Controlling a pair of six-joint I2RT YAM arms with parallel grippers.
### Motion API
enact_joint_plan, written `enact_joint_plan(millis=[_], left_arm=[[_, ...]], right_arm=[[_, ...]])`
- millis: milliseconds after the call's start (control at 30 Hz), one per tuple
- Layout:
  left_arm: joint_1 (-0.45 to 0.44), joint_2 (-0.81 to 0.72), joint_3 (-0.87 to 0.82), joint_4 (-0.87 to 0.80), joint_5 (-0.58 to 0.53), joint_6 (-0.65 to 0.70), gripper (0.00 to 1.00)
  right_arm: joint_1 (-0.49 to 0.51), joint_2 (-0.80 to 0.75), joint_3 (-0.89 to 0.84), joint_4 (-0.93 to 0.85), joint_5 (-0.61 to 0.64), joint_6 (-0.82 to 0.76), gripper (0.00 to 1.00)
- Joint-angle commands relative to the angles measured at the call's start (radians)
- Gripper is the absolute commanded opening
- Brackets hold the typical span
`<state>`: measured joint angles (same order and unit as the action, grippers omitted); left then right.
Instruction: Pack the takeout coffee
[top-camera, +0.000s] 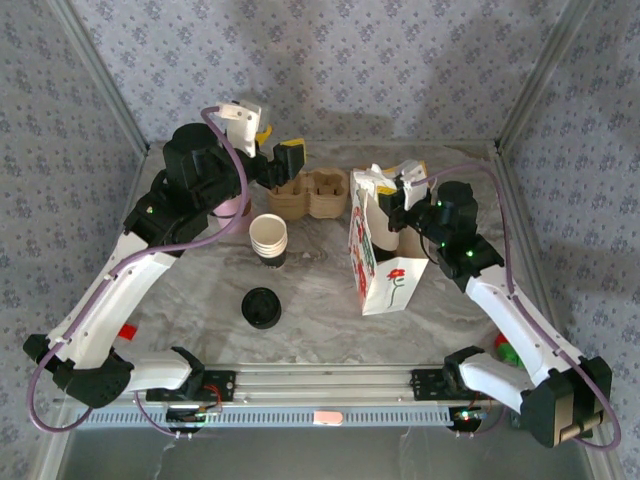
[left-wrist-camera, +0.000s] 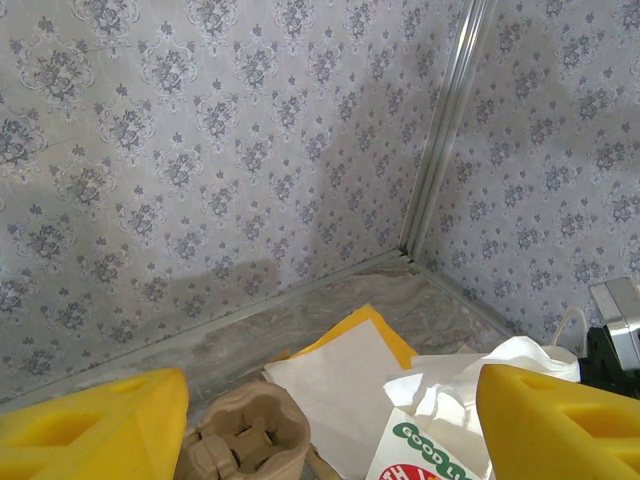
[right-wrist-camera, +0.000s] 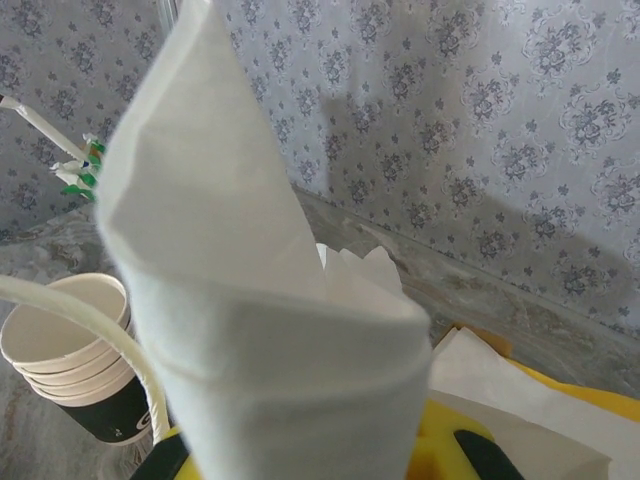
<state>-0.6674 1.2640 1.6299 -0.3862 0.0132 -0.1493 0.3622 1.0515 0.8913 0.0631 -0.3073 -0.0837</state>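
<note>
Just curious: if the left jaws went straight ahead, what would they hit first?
Probably the wallpapered wall, above and beyond the cup carrier; depth is hard to judge.

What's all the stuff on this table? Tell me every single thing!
cup lid: one, black, near middle of the table, in front of the cup stack
paper cups: one stack, white rims, dark base, middle
cup carrier: one, brown cardboard, at the back
paper bag: one, white with a red flower, standing right of middle
straws: a few, white with green ends, beyond the cup stack
paper sheet: one, white, lying on something yellow, behind the paper bag
small object: one, green and red, right side, partly hidden
left tool: yellow pads, open, at the back beside the carrier
right tool: shut on the paper bag's top edge
</note>
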Motion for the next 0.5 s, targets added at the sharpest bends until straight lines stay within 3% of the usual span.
enact_joint_plan(millis=[0,467], left_arm=[[0.005,-0.020,0.013,0.015,-0.001,0.006,0.76],[0.006,-0.021,0.016,0.019,0.005,0.002,0.76]], right_arm=[[-0.008,-0.021,0.024,0.001,-0.001,-0.007,0.01],[-0.014,-0.036,0.055,-0.006,-0.046,-0.035,0.00]])
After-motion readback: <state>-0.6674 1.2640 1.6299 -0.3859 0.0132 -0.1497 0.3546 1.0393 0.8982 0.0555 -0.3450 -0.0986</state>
